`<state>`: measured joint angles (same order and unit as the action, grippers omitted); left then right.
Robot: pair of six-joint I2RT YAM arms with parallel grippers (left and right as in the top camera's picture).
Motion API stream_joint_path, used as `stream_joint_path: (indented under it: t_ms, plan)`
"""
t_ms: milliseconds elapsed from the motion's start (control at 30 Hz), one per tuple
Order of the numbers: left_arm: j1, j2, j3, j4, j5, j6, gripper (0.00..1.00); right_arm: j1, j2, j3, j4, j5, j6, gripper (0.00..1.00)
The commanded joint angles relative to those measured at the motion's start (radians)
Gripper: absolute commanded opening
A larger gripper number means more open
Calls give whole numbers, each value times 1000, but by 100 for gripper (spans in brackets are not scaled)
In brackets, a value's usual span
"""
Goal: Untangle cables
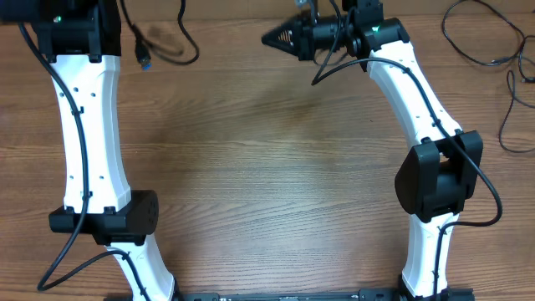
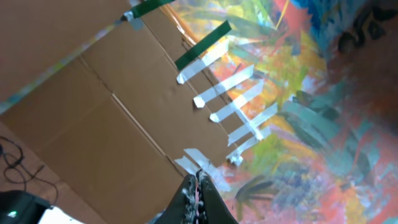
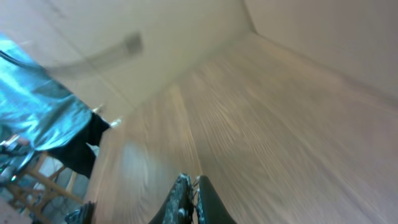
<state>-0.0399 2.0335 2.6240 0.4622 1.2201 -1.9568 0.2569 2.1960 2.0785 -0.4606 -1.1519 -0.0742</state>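
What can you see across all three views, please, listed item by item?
cables: several strands, black, one with a blue plug over the table's far left, others loose at the far right
table: one, brown wood, under both arms
cardboard sheet: one, brown, left wrist view
tape strips: several, white and green, along the cardboard's edge
painted backdrop: one, multicoloured, beside the cardboard
left arm: one, white with black joints
right arm: one, white with black joints
left end effector: black, shut, holding the cable with the blue plug
right end effector: black, shut, empty
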Motion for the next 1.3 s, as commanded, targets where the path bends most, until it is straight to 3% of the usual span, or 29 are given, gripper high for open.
stream_joint_path:
  t_ms: [0,133,233,267,367,433,500,767,900,1133,1267]
  plan:
    - [-13,-6,10,3,26,76,4,6,-91,18,133,-85,187,4]
    - [-13,-6,10,2,18,76,4,17,-117,18,399,-85,444,4]
    - [-13,-6,10,2,18,76,4,36,-119,18,604,-72,772,4]
    - [-13,-6,10,2,18,76,4,47,-119,18,671,-43,944,4]
    - [-13,-6,10,2,18,76,4,76,-119,18,727,57,1291,4]
    - [-13,-6,10,2,18,76,4,94,-119,17,704,95,1416,4]
    - [-13,-6,10,2,13,76,4,118,-119,17,648,124,1466,4]
    - [-13,-6,10,2,11,76,4,224,-119,17,319,209,1434,4]
    - [-13,-6,10,1,23,76,4,235,-119,17,466,209,1509,4]
    - [-13,-6,10,0,29,73,4,207,-119,17,783,188,1816,4]
    - [-11,-6,10,-42,26,111,4,235,-119,17,834,76,1828,4]
